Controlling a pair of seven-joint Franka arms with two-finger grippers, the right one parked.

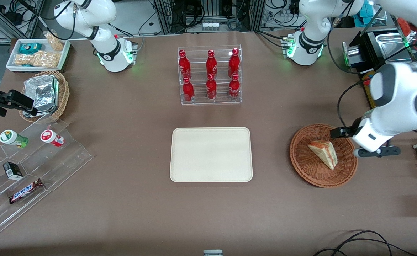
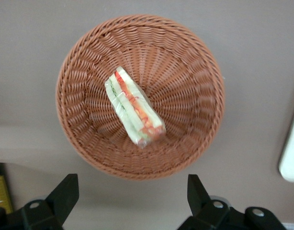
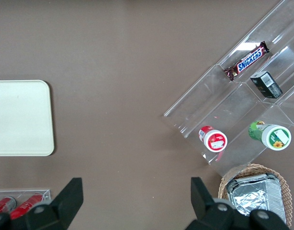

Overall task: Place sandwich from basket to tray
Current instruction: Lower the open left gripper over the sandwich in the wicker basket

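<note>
sandwich lies in basket, tray toward the parked arm. gripper hangs above basket rim, fingers spread wide, holding nothing.

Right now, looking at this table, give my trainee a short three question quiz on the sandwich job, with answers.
1. True or false: the sandwich already lies on the tray.
2. How do the fingers of the gripper stand?
A. shut on the sandwich
B. open, holding nothing
C. shut on the basket rim
3. Fill in: the acrylic rack farther from the front camera than the tray holds ___ red bottles.

Key
1. False. It lies in the basket, and the tray is bare.
2. B. The gripper hovers above the basket's edge, clear of the sandwich.
3. Six.
</note>
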